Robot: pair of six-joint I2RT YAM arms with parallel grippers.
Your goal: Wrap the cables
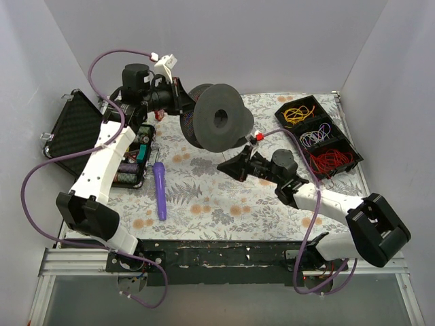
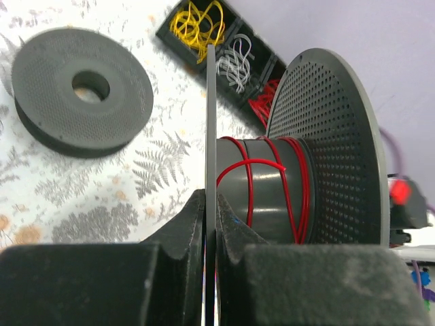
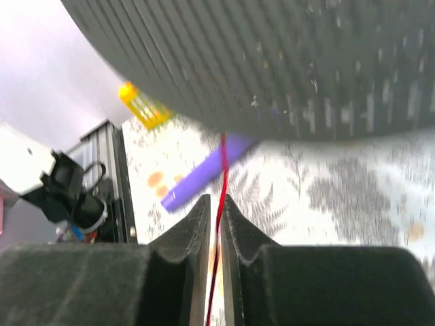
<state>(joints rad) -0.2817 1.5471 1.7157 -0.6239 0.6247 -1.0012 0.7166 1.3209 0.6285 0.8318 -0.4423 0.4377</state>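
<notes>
My left gripper (image 1: 185, 102) is shut on the thin near flange of a dark grey spool (image 1: 221, 121) and holds it above the table. In the left wrist view the fingers (image 2: 194, 217) pinch that flange edge. Several turns of the thin red wire (image 2: 253, 163) lie round the spool's core (image 2: 272, 197). My right gripper (image 1: 225, 166) is just below and in front of the spool. In the right wrist view it (image 3: 216, 204) is shut on the red wire (image 3: 221, 170), which runs up to the spool's flange (image 3: 272, 61).
A second dark grey spool (image 2: 81, 88) lies flat on the patterned cloth behind. A black tray (image 1: 343, 139) at the back right holds yellow, purple-white and red wire bundles. A purple pen (image 1: 160, 190) lies left of centre. A black case (image 1: 75, 129) and a parts box (image 1: 136, 157) are at the left.
</notes>
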